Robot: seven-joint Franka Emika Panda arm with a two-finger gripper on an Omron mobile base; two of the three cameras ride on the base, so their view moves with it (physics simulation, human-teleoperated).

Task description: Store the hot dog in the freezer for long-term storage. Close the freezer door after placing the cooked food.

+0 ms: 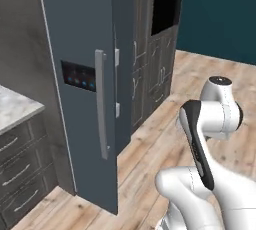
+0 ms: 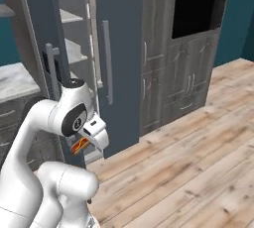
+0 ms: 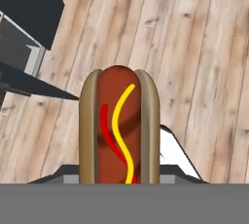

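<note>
**Hot dog in hand, freezer door open, storing yet to come**

The hot dog (image 3: pixel 119 126) sits clamped in the gripper (image 2: pixel 85 142), bun sides pressed between the closed jaws, ketchup and mustard lines facing the hand camera. In the right base view it shows as a small orange-red spot (image 2: pixel 78 146) under the white hand, low, over the wooden floor (image 2: pixel 188 162) and just in front of the freezer (image 2: pixel 119 58). The freezer door (image 1: pixel 82 89), the one with the black display panel (image 1: pixel 78 76), stands swung open towards the robot, and pale shelves (image 2: pixel 69 19) show in the gap behind it. By this judgement, picking up and opening are done; placing the food on a shelf and shutting the door remain. The fingertips are visible on both sides of the bun at the bottom of the hand view. The freezer's lower shelves are blocked by the arm, and the door's inner face cannot be made out.
</note>
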